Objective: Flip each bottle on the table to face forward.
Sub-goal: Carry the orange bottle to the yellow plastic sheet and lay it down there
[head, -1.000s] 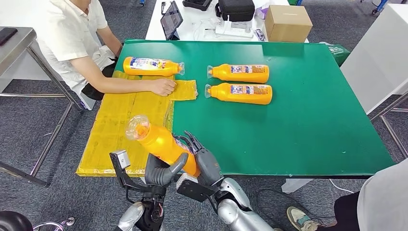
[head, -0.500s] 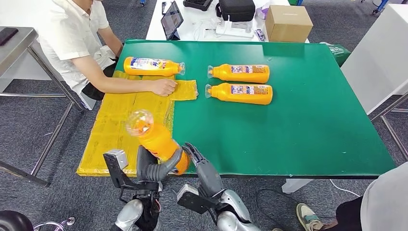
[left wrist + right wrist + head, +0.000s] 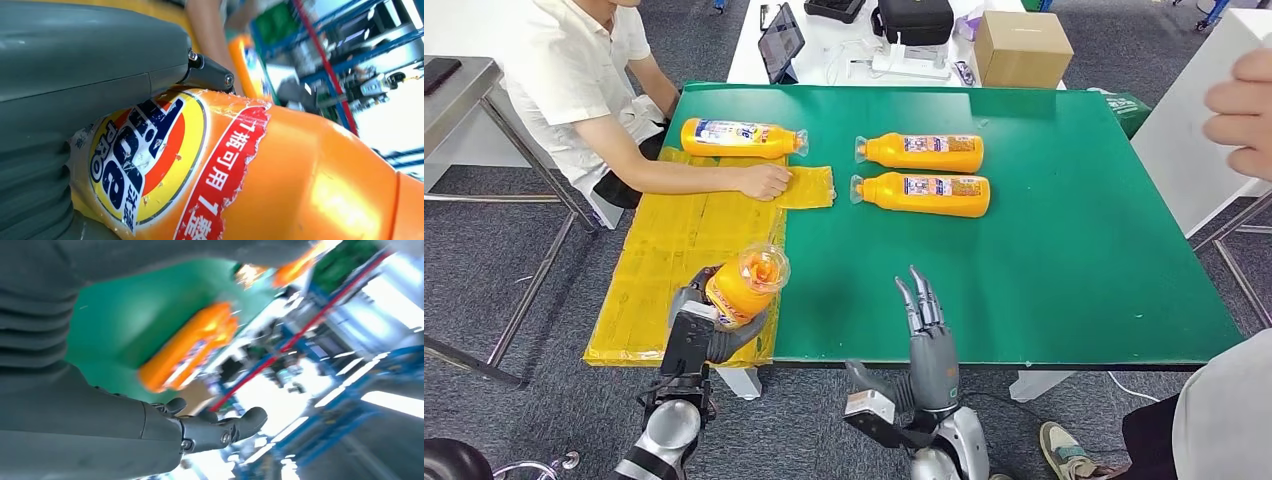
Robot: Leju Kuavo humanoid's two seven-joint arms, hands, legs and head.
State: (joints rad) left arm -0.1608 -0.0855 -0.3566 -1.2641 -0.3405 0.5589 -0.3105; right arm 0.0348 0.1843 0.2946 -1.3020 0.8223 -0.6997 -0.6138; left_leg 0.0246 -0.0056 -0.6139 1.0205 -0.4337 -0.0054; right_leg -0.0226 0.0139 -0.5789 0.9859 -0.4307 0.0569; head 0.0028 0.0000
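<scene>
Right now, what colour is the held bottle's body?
Orange bottle, clearest in the left wrist view.

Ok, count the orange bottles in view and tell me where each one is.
4. One bottle is gripped in the left robot hand. One lies by the seated person's arm. Two lie side by side mid-table, far and near.

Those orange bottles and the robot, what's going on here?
The robot's left hand grips one orange bottle above the yellow sheet at the green table's near edge. Its right hand is open and empty. Three more bottles lie on their sides farther back, and a seated person rests a hand on the sheet.
</scene>
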